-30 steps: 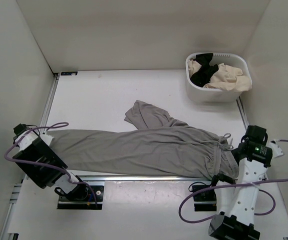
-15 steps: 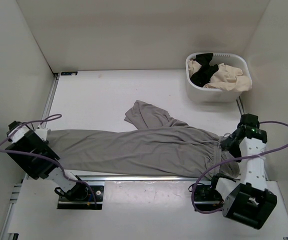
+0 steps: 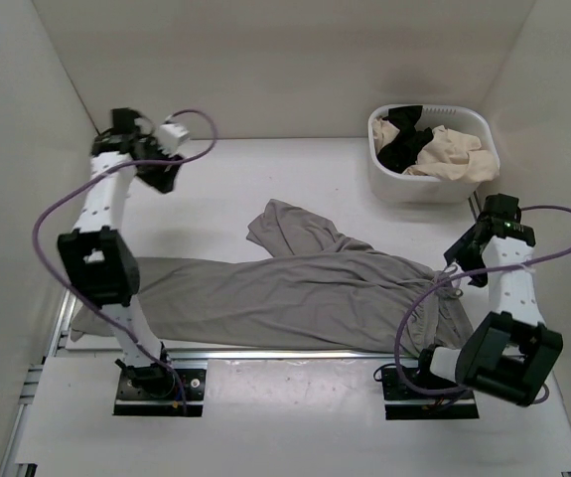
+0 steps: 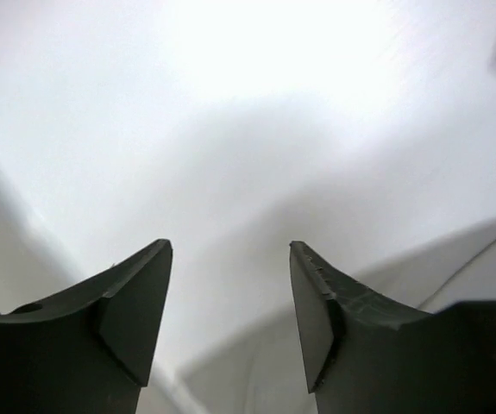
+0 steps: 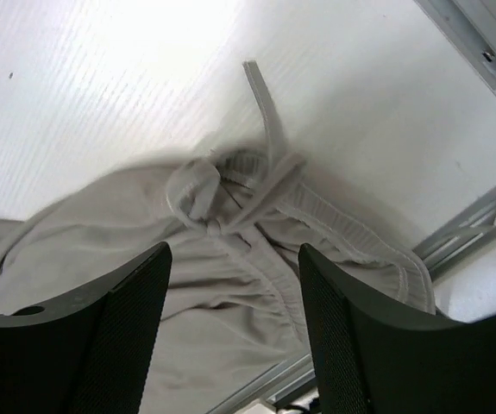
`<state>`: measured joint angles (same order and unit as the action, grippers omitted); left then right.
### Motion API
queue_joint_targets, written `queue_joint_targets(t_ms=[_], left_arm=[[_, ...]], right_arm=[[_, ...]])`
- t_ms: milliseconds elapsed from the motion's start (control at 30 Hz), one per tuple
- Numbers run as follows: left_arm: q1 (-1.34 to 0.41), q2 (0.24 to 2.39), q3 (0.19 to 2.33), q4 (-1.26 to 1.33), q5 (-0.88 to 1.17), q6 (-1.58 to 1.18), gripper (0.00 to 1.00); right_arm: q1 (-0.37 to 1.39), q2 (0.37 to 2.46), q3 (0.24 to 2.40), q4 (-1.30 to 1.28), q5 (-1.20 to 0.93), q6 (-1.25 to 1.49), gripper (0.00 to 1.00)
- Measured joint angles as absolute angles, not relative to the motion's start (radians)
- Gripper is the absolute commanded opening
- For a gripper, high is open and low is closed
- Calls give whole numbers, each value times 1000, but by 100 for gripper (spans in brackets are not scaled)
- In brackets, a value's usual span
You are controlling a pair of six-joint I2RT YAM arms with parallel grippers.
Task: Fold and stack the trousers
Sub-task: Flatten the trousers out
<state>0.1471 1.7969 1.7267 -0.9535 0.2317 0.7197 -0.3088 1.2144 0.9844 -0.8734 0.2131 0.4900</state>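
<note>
Right gripper [image 5: 234, 252] hangs open and empty over the waistband [image 5: 351, 233], at the 3 o'clock end of the trousers [image 3: 285, 293]. We read their long axis as 9-to-3, along the table's [image 3: 215, 189] 6 o'clock edge. Left gripper [image 4: 229, 250], also open, sits off at 10 o'clock, so right's nearer.

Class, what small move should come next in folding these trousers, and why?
Probably lower the right hand onto the waistband and close. It hangs open above the drawstring knot, holding nothing, while the left hand is open far off at the table's far corner; the trousers lie unfolded.
</note>
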Motion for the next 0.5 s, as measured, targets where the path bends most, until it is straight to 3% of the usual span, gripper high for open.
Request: queue_joint_targets(t_ms=[167,233,400,500], left_arm=[[-141,2117,2021,-942,345,629,76],[-236,2233,2088,-941,357,607,85],[-399,2434,2128,-950,362,548,86],[-416,2437,2150,-933,360,518,86]], right_arm=[[-310,1340,1005,-817,201,488,69],[-313,1375,1006,-793,191,488,70],[-336,1451,1008,-750,157,488,70],[-341,1497,1002,-717,113,494,70]])
